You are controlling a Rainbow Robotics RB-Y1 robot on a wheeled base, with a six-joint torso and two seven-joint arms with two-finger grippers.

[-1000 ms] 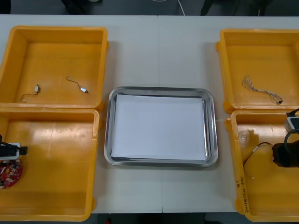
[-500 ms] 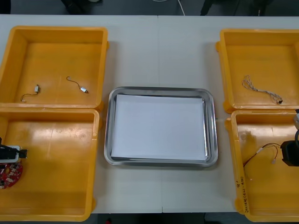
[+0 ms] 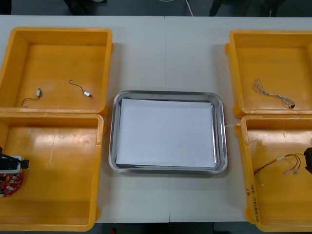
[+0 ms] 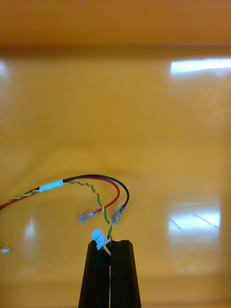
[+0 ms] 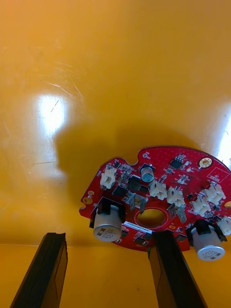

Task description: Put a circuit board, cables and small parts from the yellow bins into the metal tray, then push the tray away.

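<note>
A round red circuit board (image 3: 9,182) (image 5: 155,196) lies at the left side of the near left yellow bin (image 3: 58,195). My left gripper (image 3: 10,163) (image 5: 107,237) hangs open over it, and one finger overlaps the board's edge. In the near right yellow bin (image 3: 273,209) my right gripper (image 3: 308,160) (image 4: 109,250) is shut on the thin end of the red and yellow cable (image 3: 275,163) (image 4: 98,185), beside its white plug. The metal tray (image 3: 113,136) stands between the bins, white inside, with nothing in it.
The far left yellow bin (image 3: 58,53) holds two small metal parts (image 3: 38,91) (image 3: 87,93) with wire tails. A twisted blue and white cable (image 3: 273,93) lies in the far right yellow bin (image 3: 268,53). Bare table runs beyond the tray's far side.
My right gripper has risen, drawing the red and yellow cable along with it. The left gripper and the board have barely shifted.
</note>
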